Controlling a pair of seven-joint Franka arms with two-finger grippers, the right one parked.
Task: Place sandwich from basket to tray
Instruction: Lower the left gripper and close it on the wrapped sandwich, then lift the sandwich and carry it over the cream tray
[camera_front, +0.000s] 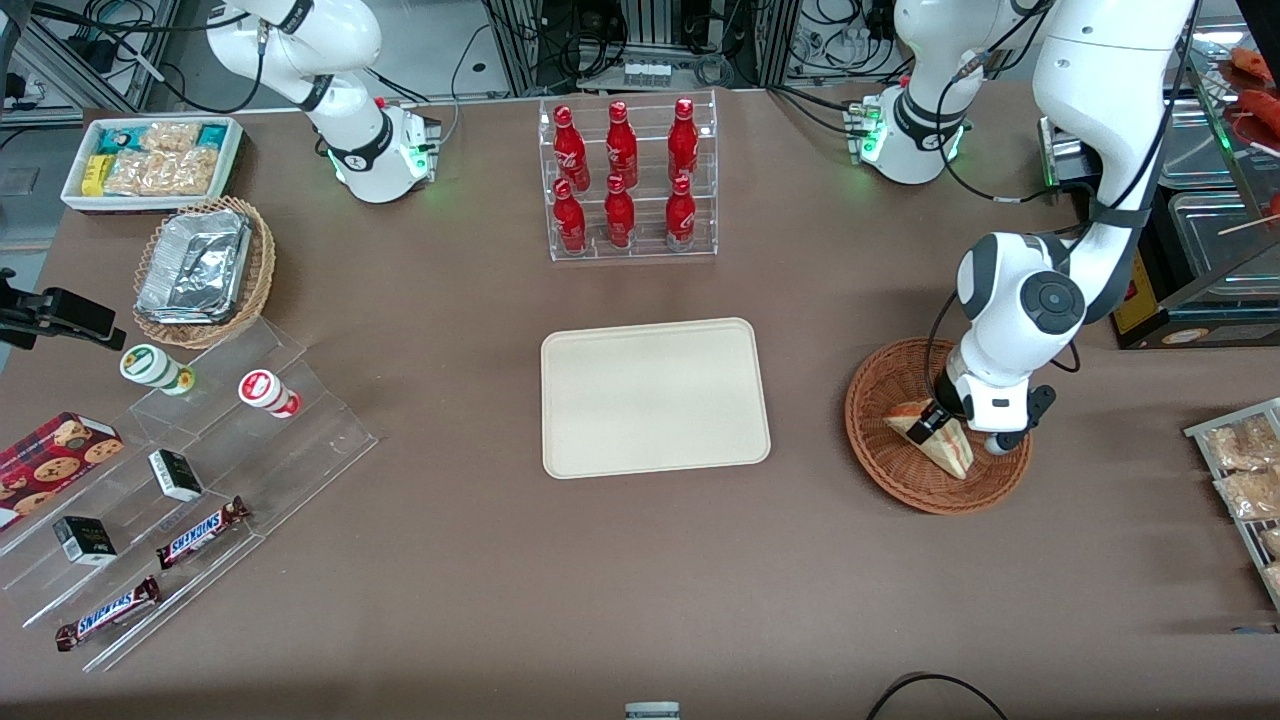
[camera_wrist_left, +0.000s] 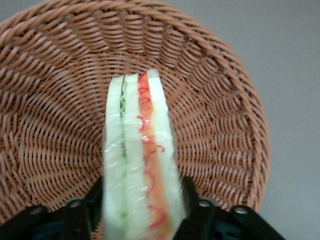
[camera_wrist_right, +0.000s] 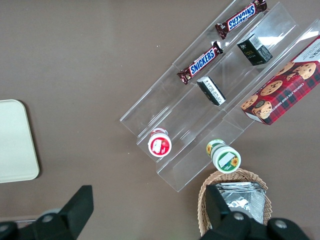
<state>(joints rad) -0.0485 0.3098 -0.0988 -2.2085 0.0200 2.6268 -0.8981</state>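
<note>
The sandwich (camera_front: 940, 440), a wrapped wedge of white bread with red-orange filling, lies in the round reddish-brown wicker basket (camera_front: 880, 455) toward the working arm's end of the table. My left gripper (camera_front: 935, 420) is down in the basket and closing on the sandwich. In the left wrist view the sandwich (camera_wrist_left: 142, 155) stands edge-on between the two black fingers (camera_wrist_left: 192, 200), which do not yet press its bread faces, with the basket's weave (camera_wrist_left: 60, 115) under it. The cream-beige tray (camera_front: 655, 397) lies flat and bare mid-table, beside the basket.
A clear rack of red bottles (camera_front: 625, 180) stands farther from the front camera than the tray. A wire tray of snack packets (camera_front: 1245, 480) lies at the working arm's table edge. Clear stepped shelves with snacks (camera_front: 170, 500) and a foil-tray basket (camera_front: 200, 270) sit toward the parked arm's end.
</note>
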